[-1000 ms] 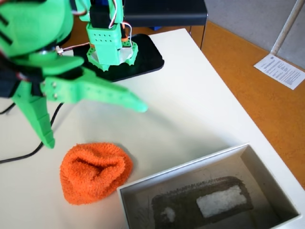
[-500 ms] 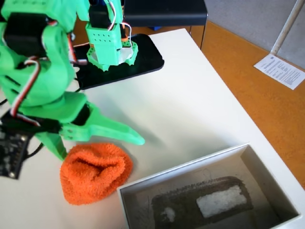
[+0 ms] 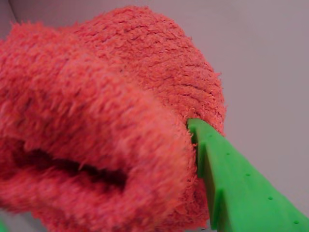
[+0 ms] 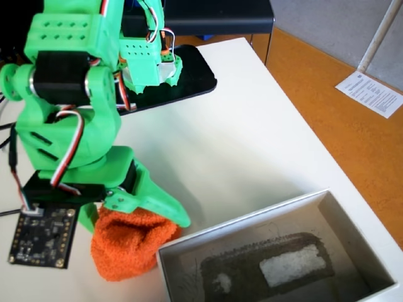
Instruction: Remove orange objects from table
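Observation:
An orange fuzzy cloth bundle (image 4: 126,245) sits on the white table (image 4: 239,126), just left of the box, and fills most of the wrist view (image 3: 96,121). My green gripper (image 4: 141,220) is open around its top. One green finger (image 3: 236,183) presses against the cloth's right side in the wrist view; the other finger is hidden behind the cloth. The bundle's lower part appears to touch the table in the fixed view.
A white open box (image 4: 352,214) with a dark pad inside stands at the front right, its corner next to the cloth. A black tablet-like slab (image 4: 189,75) lies at the back. A circuit board (image 4: 43,236) hangs off the arm at left. The orange floor (image 4: 327,107) lies beyond the table's right edge.

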